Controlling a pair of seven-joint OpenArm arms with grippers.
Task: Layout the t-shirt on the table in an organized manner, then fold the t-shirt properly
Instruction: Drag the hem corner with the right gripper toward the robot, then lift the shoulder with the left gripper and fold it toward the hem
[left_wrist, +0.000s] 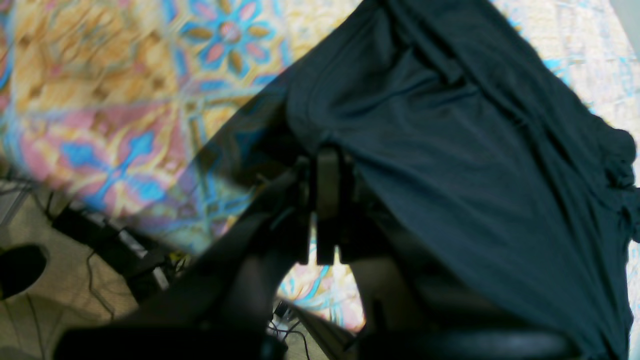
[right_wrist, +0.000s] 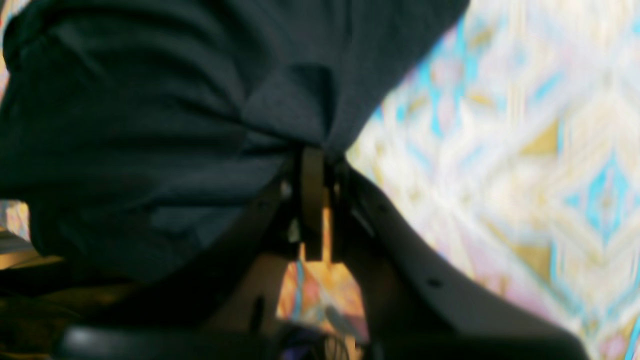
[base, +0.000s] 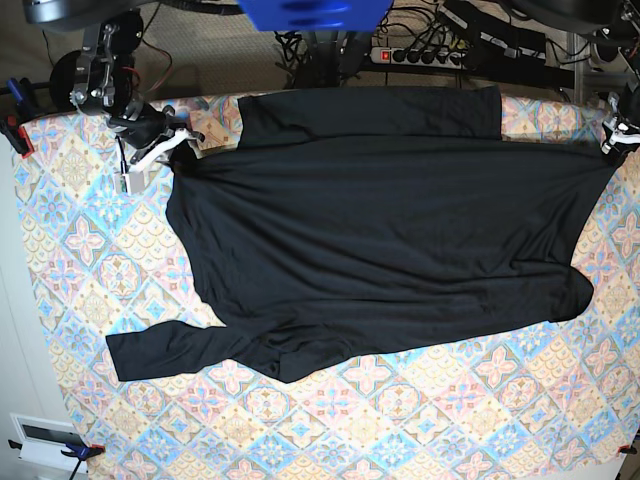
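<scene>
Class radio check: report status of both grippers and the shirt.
Left gripper and right gripper shut on t-shirt. Shirt spread across table, one sleeve trailing. Nothing obstructing.

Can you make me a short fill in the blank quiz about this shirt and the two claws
1. The t-shirt spread on the table is ____ in color.
2. The left claw is ____ on the shirt's fabric.
3. The right claw pinches the shirt, so both claws grip the ____ garment.
4. In the base view, one long sleeve lies toward the picture's ____ edge.

Missing words: black; shut; same; left
</scene>
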